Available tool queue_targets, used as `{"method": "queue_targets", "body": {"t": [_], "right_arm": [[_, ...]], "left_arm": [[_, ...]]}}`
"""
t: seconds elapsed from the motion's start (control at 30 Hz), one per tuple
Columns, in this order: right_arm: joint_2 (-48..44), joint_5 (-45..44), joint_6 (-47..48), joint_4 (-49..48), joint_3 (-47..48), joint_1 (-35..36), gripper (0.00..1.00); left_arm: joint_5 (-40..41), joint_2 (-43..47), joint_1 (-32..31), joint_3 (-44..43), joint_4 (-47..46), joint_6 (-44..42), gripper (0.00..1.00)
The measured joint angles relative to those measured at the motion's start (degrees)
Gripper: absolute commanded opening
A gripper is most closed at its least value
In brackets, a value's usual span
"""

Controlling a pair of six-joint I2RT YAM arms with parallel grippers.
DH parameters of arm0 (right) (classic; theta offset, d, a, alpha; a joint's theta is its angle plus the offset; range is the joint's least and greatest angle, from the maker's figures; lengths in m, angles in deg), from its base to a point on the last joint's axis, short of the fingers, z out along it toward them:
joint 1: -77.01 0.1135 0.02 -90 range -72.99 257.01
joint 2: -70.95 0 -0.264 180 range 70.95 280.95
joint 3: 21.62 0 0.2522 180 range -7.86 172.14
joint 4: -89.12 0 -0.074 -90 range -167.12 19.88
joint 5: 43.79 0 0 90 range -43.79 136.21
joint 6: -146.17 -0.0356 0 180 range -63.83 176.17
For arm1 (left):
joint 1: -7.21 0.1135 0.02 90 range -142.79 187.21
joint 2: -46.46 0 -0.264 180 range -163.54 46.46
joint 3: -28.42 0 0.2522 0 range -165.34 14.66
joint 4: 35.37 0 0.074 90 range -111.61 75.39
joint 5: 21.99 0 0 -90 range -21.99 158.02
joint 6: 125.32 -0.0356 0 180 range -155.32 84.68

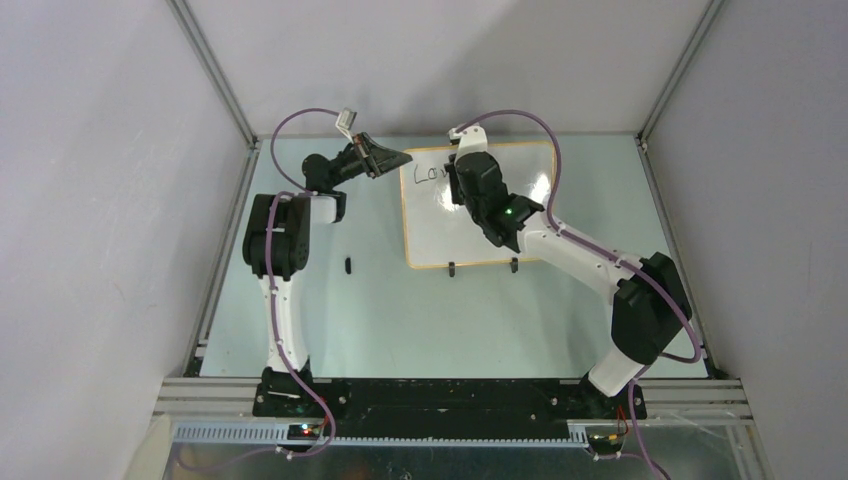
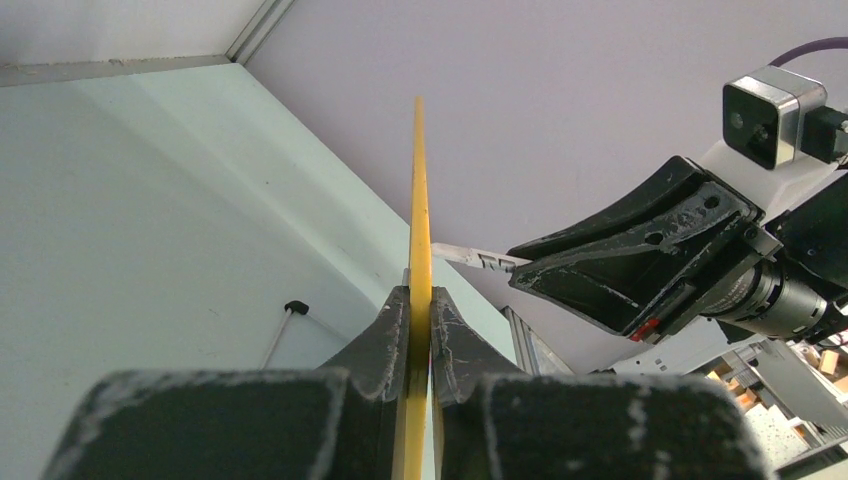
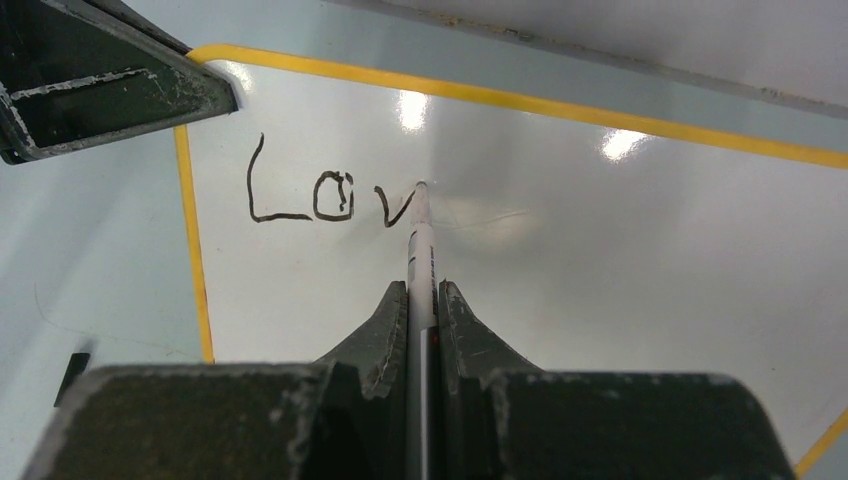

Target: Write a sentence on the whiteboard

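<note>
Right gripper (image 3: 423,295) has its two black fingers pressed together on a slim white marker (image 3: 420,240), whose tip touches the small white whiteboard (image 3: 600,260) with rounded corners and a thin yellow-orange rim. The board sits toward the far middle of a smooth pale green table (image 1: 400,320), its two small black feet (image 1: 452,268) at the near edge. Plain grey-lilac walls (image 1: 90,200) framed by aluminium posts close in the table.

The sentence (image 3: 330,195), in thin black handwriting near the board's far left corner, reads "Lov", and the marker tip rests at the end of the "v". Left gripper (image 2: 420,300) is clamped on the rim at that same corner, the rim running edge-on between its scuffed black fingers. The board's surface is glossy and mirrors the lamps. A small black object (image 1: 347,265) lies on the table left of the board.
</note>
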Motion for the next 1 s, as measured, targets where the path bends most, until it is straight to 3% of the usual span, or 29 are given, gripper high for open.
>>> {"method": "queue_targets", "body": {"t": [1.0], "right_arm": [[-3.6, 0.9, -0.5, -1.6, -3.6, 0.2, 0.00]], "left_arm": [[0.0, 0.0, 0.0, 0.0, 0.0, 0.0, 0.00]]}}
